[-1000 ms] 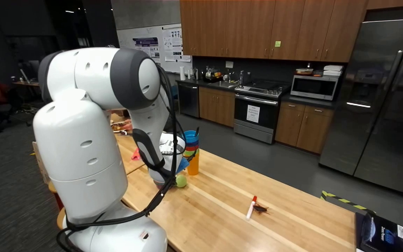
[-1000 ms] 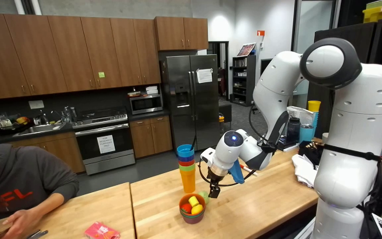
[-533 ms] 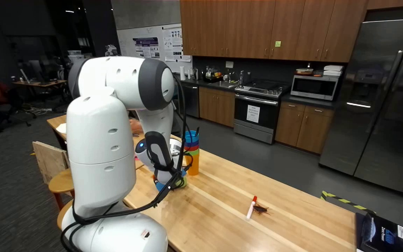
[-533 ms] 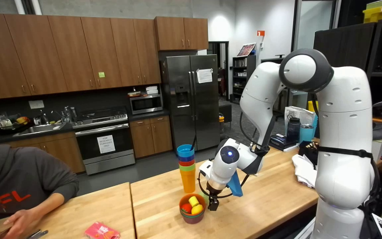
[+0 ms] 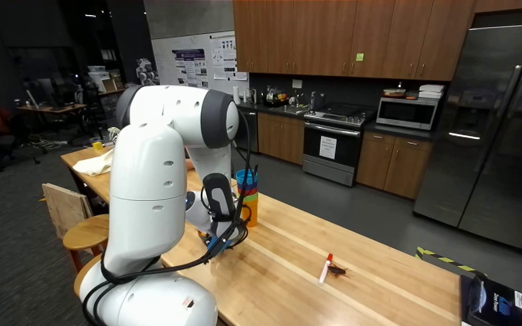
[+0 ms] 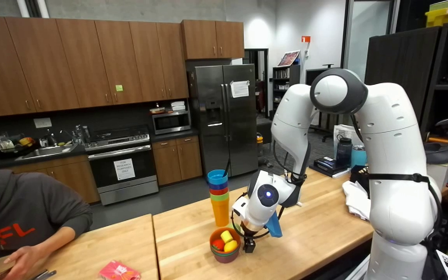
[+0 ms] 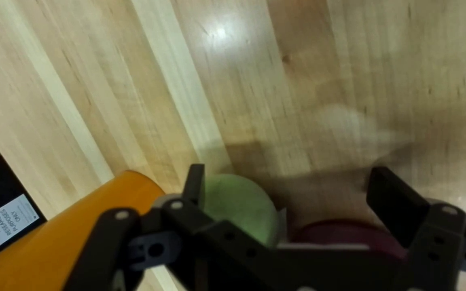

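Gripper (image 6: 249,246): lowered within the last second, now just right of the bowl (image 6: 224,258) in an exterior view; judged effect, bowl and ball (image 7: 239,208) both in closer reach. Fingers (image 7: 397,206): spread apart, nothing grasped; whether they touch either thing cannot be told. Bowl: on the table (image 6: 286,249), left of the gripper, containing red and yellow pieces (image 6: 230,246). Ball: green, on the bowl's far side, beside one finger in the wrist view. Cups (image 6: 220,212): stacked, farther back.
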`<move>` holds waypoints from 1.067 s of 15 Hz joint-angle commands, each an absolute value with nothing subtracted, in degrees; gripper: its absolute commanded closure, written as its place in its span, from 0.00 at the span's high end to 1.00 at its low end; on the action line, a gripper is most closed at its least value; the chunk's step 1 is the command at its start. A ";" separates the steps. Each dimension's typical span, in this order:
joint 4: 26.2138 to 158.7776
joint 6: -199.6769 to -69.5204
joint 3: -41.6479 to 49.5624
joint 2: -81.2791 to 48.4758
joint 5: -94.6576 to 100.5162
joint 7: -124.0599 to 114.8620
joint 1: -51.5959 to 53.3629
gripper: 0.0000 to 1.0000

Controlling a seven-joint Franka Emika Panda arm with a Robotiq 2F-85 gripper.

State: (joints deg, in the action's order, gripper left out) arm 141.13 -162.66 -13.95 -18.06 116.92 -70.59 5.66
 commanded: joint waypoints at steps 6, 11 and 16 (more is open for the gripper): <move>140.07 -160.55 -15.37 -18.04 123.94 -76.75 5.49 1.00; 139.19 -164.85 -15.23 -14.54 125.26 -80.25 3.61 1.00; 137.88 -167.84 -16.51 -12.13 132.74 -86.81 2.08 1.00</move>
